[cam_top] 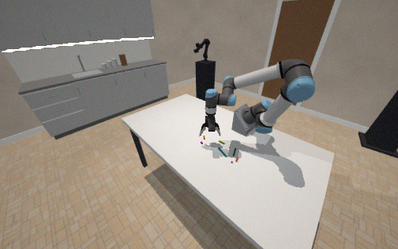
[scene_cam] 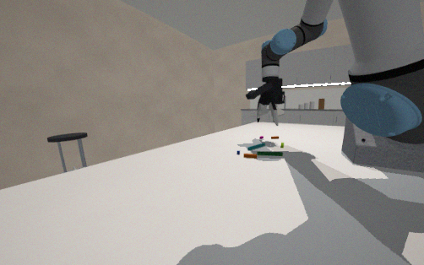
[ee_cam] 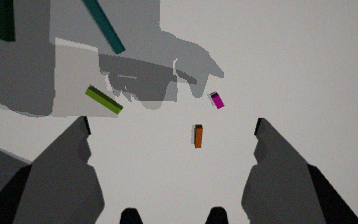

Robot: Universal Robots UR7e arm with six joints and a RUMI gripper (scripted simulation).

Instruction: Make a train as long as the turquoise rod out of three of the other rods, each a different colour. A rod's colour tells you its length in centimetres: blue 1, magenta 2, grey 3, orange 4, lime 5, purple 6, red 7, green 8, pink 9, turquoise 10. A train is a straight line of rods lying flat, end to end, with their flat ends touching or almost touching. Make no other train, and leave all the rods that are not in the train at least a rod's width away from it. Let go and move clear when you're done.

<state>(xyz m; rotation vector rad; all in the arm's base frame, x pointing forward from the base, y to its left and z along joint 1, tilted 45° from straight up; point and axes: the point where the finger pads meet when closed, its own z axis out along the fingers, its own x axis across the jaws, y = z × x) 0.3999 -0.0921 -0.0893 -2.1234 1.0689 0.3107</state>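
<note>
Arm (cam_top: pixel 258 75): pale grey tubular links, dark grey joint housings, light blue round end caps. Grey angled base block. Claw (cam_top: pixel 209 131): black body, two dark grey tapered fingers.

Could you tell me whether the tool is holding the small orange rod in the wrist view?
No, the tool is open and the orange rod lies flat on the table between its spread fingers, touching neither.
</note>
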